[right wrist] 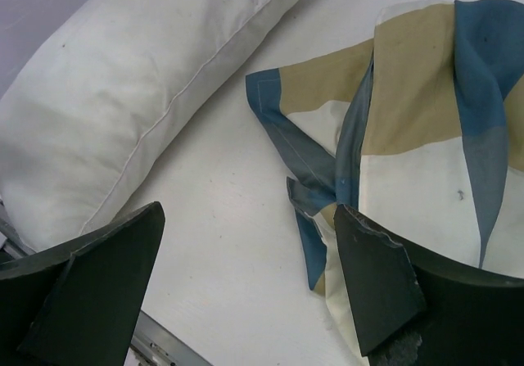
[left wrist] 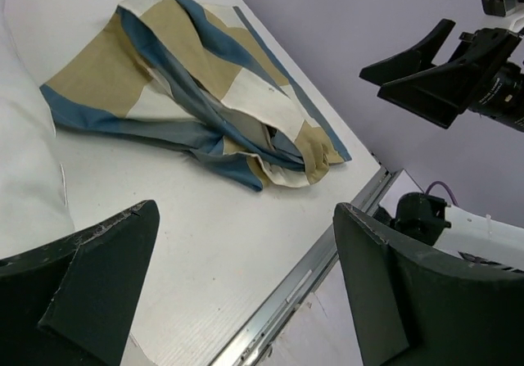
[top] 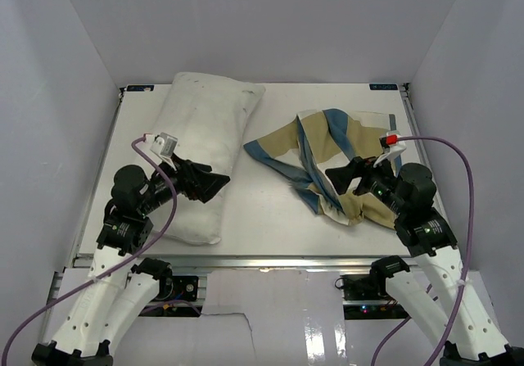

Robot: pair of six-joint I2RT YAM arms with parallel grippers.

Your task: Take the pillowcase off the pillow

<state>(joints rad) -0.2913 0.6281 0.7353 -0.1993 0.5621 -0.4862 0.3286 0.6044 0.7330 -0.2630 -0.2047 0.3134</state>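
Note:
The plain white pillow lies bare on the left of the table, lengthwise front to back. It also shows in the right wrist view. The blue, tan and cream pillowcase lies crumpled in a heap at the right, apart from the pillow; it shows in the left wrist view and the right wrist view. My left gripper is open and empty above the pillow's near part. My right gripper is open and empty above the pillowcase's near edge.
The white table is enclosed by white walls on three sides. A metal rail runs along its front edge. Purple cables loop from both wrists.

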